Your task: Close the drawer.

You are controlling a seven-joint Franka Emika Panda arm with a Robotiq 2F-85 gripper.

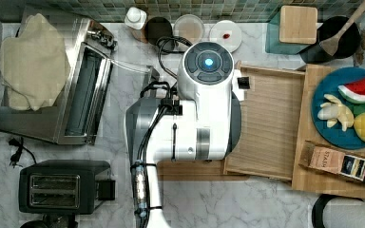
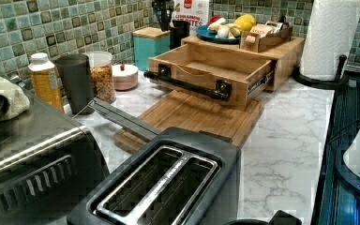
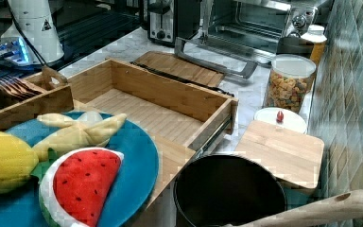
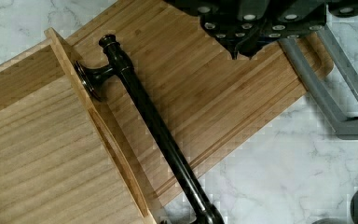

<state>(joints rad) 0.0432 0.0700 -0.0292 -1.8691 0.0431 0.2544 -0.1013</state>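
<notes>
The jaws are closed; the gripper (image 4: 242, 44) is hanging over the cutting board (image 4: 205, 88), just beside the drawer (image 4: 32, 154) handle (image 4: 154, 126), whose bar is running crosswise to the push.

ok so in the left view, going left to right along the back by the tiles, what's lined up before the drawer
orange bottle → dark tumbler → cereal jar → small white lidded dish → teal canister with wooden lid, then the open drawer with its black bar handle
</notes>
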